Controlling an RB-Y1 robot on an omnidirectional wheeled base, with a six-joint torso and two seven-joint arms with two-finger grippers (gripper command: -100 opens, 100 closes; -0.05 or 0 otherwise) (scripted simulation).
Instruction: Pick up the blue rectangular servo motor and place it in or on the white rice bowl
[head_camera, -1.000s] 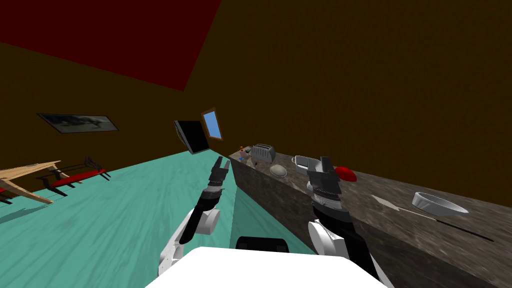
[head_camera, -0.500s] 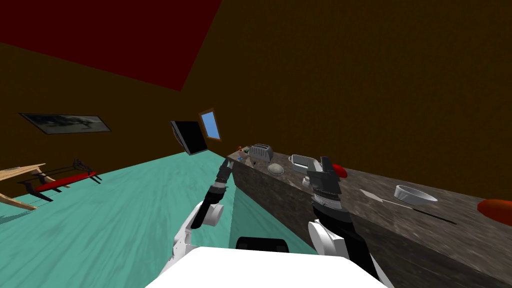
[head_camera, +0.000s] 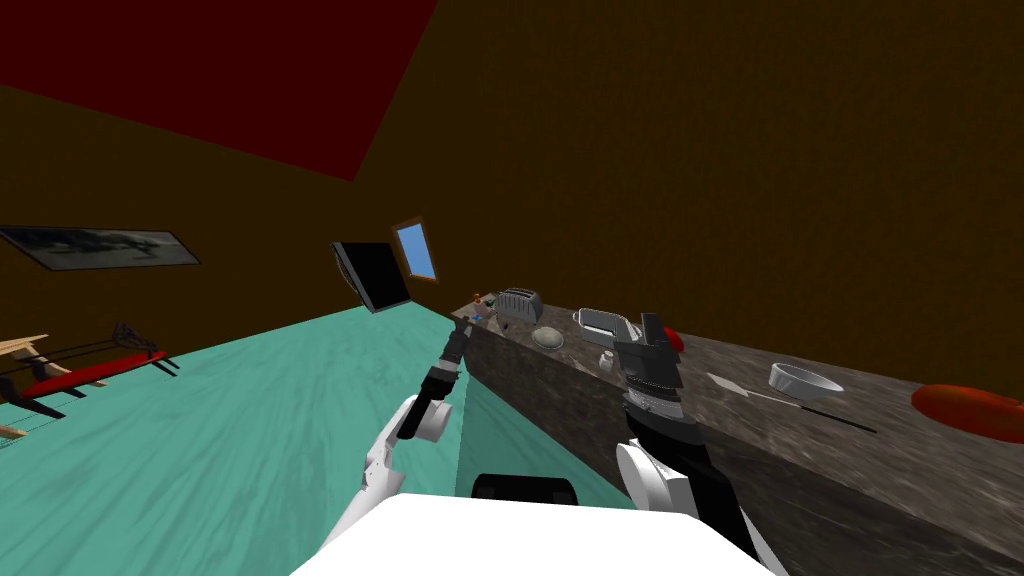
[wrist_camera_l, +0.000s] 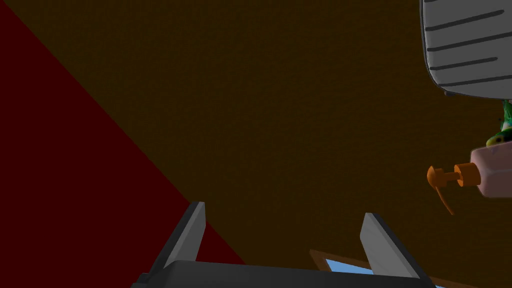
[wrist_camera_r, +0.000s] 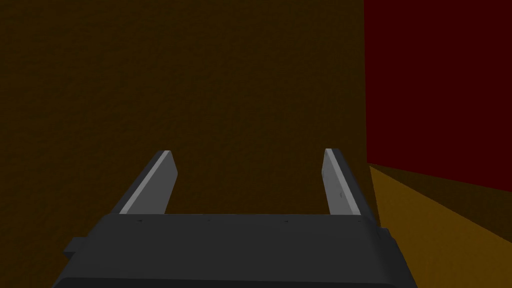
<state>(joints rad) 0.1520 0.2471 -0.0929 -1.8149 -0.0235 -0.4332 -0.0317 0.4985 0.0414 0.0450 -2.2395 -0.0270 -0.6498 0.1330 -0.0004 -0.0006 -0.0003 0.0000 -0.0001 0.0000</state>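
Counter (head_camera: 900, 455) of dark stone runs from frame centre to lower right in the head view. The left gripper (head_camera: 466, 323) is at its far end, centre frame, its fingers (wrist_camera_l: 372, 245) spread apart and empty. A small blue speck, apparently the servo motor (head_camera: 478, 318), lies on the counter just beside that gripper, near the toaster (head_camera: 521, 303) and the pump bottle (wrist_camera_l: 487, 176). The white bowl (head_camera: 803, 382) sits well apart, right of centre. The right gripper (head_camera: 649, 323) is raised over the counter, its fingers likewise apart and empty.

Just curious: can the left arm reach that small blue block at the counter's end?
Probably: the open left gripper is close beside the blue block, nothing between them, though not aimed at it.
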